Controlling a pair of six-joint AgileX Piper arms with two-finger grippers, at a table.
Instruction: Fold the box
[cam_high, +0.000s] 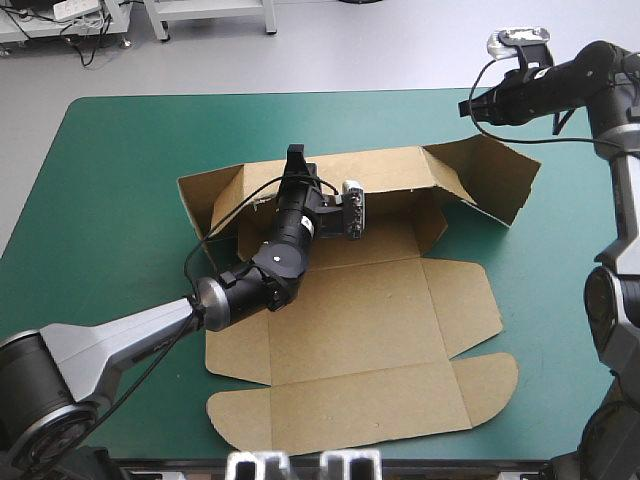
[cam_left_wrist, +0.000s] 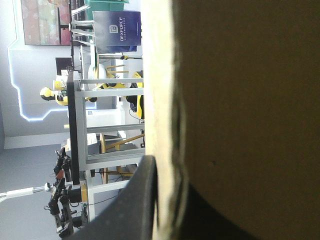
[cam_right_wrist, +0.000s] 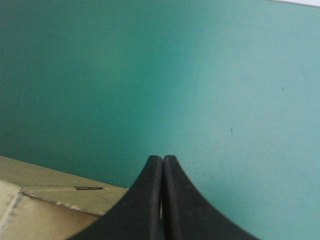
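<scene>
left gripper (cam_high: 296, 158) clamped on the raised far wall of the box (cam_high: 370, 340), board edge between its fingers (cam_left_wrist: 142, 200). right gripper (cam_right_wrist: 163, 161) raised, tips pressed together, holding nothing; box corner beside it, teal-green cover (cam_right_wrist: 210, 75) ahead.

**Student:** How many boxes are shown?

**Tutor:** One box (cam_high: 380, 330), lying on one teal-green cover (cam_high: 120, 180).

**Student:** And how many grippers?

**Tutor:** Two. The left gripper (cam_high: 296, 153) is at 11 o'clock of the box, and the right gripper (cam_high: 468, 106) is at 2 o'clock. Each has two black fingers (cam_right_wrist: 150, 200), four in all.

**Student:** How many rounded flaps (cam_high: 490, 375)?

**Tutor:** Two, at 5 and 7 o'clock of the box.
</scene>
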